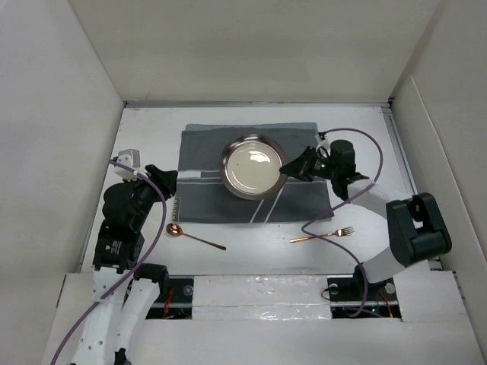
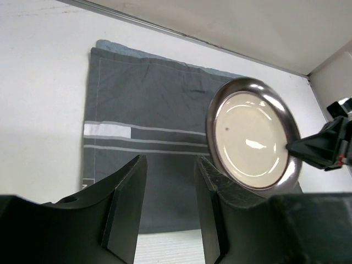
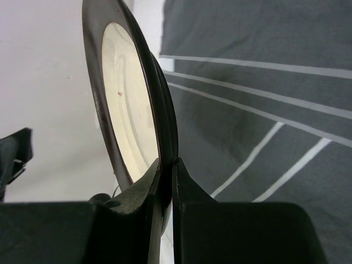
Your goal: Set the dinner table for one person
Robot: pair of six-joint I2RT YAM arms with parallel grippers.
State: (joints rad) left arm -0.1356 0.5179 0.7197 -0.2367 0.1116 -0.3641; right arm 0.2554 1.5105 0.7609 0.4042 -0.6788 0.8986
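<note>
A round plate (image 1: pixel 253 167) with a dark metal rim and cream centre is over the dark grey striped placemat (image 1: pixel 205 199) on the white dinner table (image 1: pixel 152 137). My right gripper (image 1: pixel 288 169) is shut on the plate's right rim. In the right wrist view its jaws (image 3: pixel 168 165) pinch the rim of the plate (image 3: pixel 124 110) edge-on. My left gripper (image 1: pixel 169 182) hovers at the placemat's left edge. It stands open and empty (image 2: pixel 170 165), facing the plate (image 2: pixel 250 140) across the placemat (image 2: pixel 148 104).
A copper spoon (image 1: pixel 194 237) lies on the table in front of the placemat's left corner. A copper fork (image 1: pixel 323 235) lies to the front right, under the right arm's purple cable. White upright panels wall the table on the left, back and right.
</note>
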